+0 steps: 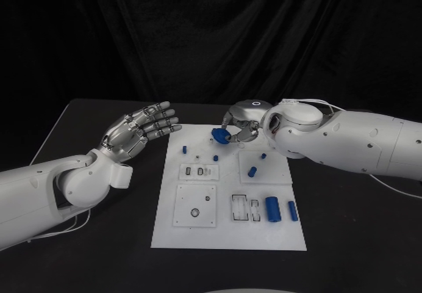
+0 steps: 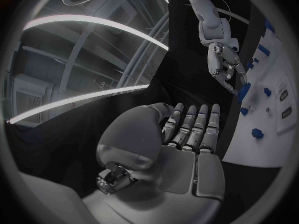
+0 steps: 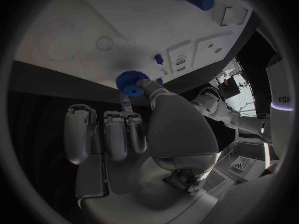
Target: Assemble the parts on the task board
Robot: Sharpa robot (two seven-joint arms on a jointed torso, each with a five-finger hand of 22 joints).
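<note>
The right hand (image 1: 241,127) holds a small blue gear (image 1: 221,135) pinched between thumb and a fingertip, over the far end of the white board (image 1: 230,235); the right wrist view shows the toothed wheel (image 3: 129,81) at the fingertips with the board surface just beyond it. The gear hangs on the board side of the hand, toward the robot's left, and its flat face seems tilted rather than level, though I cannot tell the exact angle. Neither hand is plainly the nearer one. The left hand (image 1: 141,131) hovers off the board's left edge, fingers spread and holding nothing. Nearer the robot on the board stand small blue pegs (image 1: 185,148) and lie two blue cylinders (image 1: 272,209), their long axes running along the board's length. The far end around the gear looks mostly bare, so there seems room to lower it.
</note>
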